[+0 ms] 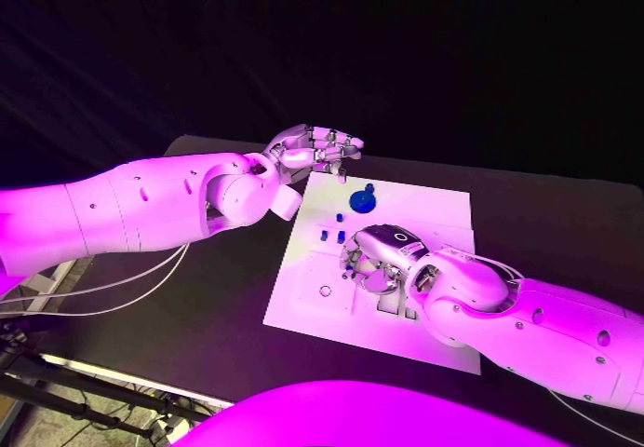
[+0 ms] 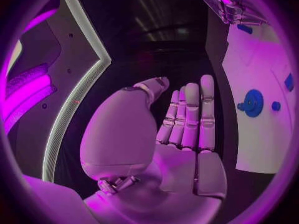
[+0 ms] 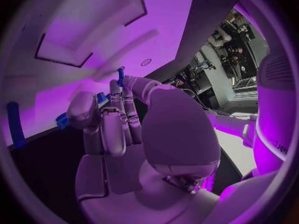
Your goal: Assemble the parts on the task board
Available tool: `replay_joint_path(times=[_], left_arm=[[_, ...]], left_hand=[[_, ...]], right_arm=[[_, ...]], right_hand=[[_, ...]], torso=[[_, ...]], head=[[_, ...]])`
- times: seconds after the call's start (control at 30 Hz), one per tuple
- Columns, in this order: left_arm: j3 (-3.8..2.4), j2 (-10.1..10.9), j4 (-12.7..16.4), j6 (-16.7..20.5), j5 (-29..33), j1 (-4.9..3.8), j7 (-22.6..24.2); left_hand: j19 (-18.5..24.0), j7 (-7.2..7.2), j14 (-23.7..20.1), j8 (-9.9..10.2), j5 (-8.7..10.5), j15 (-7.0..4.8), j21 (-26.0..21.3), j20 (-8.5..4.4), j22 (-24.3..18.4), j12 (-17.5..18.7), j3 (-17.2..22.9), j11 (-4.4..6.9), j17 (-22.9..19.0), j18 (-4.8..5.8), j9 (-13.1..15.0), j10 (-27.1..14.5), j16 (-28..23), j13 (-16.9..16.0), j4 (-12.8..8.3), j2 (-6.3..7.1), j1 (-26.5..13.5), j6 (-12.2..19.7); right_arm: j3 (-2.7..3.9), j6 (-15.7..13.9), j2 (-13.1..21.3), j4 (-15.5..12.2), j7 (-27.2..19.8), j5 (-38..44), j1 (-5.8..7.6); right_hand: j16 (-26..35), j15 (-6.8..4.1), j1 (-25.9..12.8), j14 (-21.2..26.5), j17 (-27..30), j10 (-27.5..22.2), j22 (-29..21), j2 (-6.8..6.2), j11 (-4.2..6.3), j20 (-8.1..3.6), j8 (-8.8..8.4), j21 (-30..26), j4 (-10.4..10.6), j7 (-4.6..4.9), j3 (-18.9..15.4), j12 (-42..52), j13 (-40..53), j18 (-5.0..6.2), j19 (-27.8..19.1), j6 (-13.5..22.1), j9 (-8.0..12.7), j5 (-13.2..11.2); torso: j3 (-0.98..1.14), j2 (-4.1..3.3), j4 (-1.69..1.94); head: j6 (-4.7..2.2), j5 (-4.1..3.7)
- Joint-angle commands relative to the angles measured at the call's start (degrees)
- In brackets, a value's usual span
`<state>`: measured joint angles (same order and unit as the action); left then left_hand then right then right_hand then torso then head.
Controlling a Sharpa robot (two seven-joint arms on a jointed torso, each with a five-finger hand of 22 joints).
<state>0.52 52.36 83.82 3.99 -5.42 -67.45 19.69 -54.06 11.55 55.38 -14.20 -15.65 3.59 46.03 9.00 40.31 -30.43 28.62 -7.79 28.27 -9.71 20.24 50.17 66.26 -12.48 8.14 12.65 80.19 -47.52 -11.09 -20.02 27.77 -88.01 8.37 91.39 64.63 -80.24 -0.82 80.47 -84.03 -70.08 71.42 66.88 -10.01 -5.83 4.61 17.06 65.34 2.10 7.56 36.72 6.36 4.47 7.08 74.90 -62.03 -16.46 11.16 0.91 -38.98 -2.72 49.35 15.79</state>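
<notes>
The right hand (image 1: 380,259) is nearest, over the middle of the white task board (image 1: 436,209). Its fingers (image 3: 122,104) pinch a thin blue peg (image 3: 120,76) at their tips. The peg looks light, hard and smooth, so I think it could slip or twist. It seems best to hold it by its upper end and leave the lower end free to go into a hole. Its tip sits well above the board, near a small round hole (image 3: 146,62).

A bit farther on, small blue pieces (image 1: 331,229) stand in the board, just beside this hand.

Next comes a round blue part (image 1: 362,198). It looks hard and light too, and its knob looks like the easy place to grab.

Farthest is the left hand (image 1: 315,149), over the far corner of the board on the black desk (image 1: 564,223). It holds nothing, with its fingers straight and side by side. The round part is near it, not touching.
</notes>
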Motion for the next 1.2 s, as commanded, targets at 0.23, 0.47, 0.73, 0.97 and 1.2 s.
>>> replay_joint_path(times=[0.23,0.47,0.73,0.97,1.2], left_arm=[[-0.05,-0.04,0.01,-0.76,-0.40,-0.03,0.11],[-0.05,-0.02,0.06,-1.01,-0.49,-0.03,-0.03],[-0.05,0.02,0.07,-1.13,-0.55,-0.03,-0.13],[-0.05,0.05,0.06,-1.24,-0.61,-0.03,-0.31],[-0.05,0.11,-0.04,-1.54,-0.61,-0.04,-0.65]], left_hand=[[-0.32,0.10,-0.21,0.07,-0.25,0.22,-0.30,0.03,-0.11,0.21,-0.35,-0.16,-0.10,-0.82,-0.08,-0.39,-0.37,0.10,0.09,-0.05,0.35,0.42],[-0.32,0.10,-0.21,0.07,-0.25,0.22,-0.30,0.03,-0.11,0.21,-0.35,-0.16,-0.10,-0.82,-0.08,-0.39,-0.37,0.10,0.09,-0.05,0.35,0.42],[-0.33,0.11,-0.22,0.05,-0.24,0.23,-0.34,0.04,-0.14,0.20,-0.39,-0.17,-0.10,-0.81,-0.08,-0.39,-0.38,0.11,0.12,-0.05,0.32,0.43],[-0.33,0.11,-0.22,0.05,-0.24,0.23,-0.34,0.04,-0.14,0.20,-0.39,-0.17,-0.10,-0.81,-0.08,-0.39,-0.38,0.11,0.12,-0.05,0.32,0.43],[-0.37,0.16,-0.26,-0.04,-0.16,0.30,-0.59,0.11,-0.31,0.16,-0.69,-0.23,-0.11,-0.80,-0.09,-0.45,-0.42,0.17,0.48,-0.05,-0.03,0.49]], right_arm=[[-0.14,1.41,-0.29,0.25,0.85,1.10,-0.34],[-0.22,4.09,-0.73,0.46,1.73,2.90,-0.37],[-0.47,5.71,-1.11,0.35,1.48,3.21,-0.51],[-0.57,5.57,-1.16,0.46,0.03,1.37,-0.54],[-0.62,4.61,-0.86,0.50,-0.54,0.37,-0.54]], right_hand=[[-0.18,-0.38,0.08,-2.45,0.01,2.64,-0.06,0.75,2.28,-0.18,0.06,-0.30,-4.90,0.12,5.16,0.18,1.89,-0.62,-0.35,0.13,-0.11,0.35],[-0.15,-0.36,0.00,-2.43,0.09,2.62,-0.16,0.73,2.26,-0.17,0.06,-0.43,-4.90,0.15,5.16,0.15,1.91,-0.58,-0.46,0.16,-0.14,0.34],[-0.14,-0.31,-0.28,-2.40,0.17,2.60,-0.15,0.66,2.22,-0.12,0.06,-0.47,-4.85,0.20,5.10,0.08,1.95,-0.57,-0.57,0.20,-0.21,0.29],[-0.37,0.36,-2.93,-2.29,0.31,0.75,-0.74,-0.30,1.65,0.64,-0.38,-1.67,-4.25,0.83,1.62,-1.27,1.97,-0.40,-1.50,1.99,-0.77,-0.02],[-0.83,1.17,-4.87,-2.28,-0.12,-1.90,-1.64,-1.18,0.70,1.41,-1.88,-3.07,-3.35,1.59,-0.74,-2.68,1.64,-0.25,-1.84,4.47,-0.67,0.10]], torso=[[-0.02,0.02,0.01],[-0.03,0.05,-0.03],[-0.01,0.01,0.03],[-0.03,0.06,-0.05],[-0.01,0.07,-0.06]], head=[[0.14,0.09],[0.20,0.18],[0.30,0.24],[0.35,0.28],[0.33,0.28]])
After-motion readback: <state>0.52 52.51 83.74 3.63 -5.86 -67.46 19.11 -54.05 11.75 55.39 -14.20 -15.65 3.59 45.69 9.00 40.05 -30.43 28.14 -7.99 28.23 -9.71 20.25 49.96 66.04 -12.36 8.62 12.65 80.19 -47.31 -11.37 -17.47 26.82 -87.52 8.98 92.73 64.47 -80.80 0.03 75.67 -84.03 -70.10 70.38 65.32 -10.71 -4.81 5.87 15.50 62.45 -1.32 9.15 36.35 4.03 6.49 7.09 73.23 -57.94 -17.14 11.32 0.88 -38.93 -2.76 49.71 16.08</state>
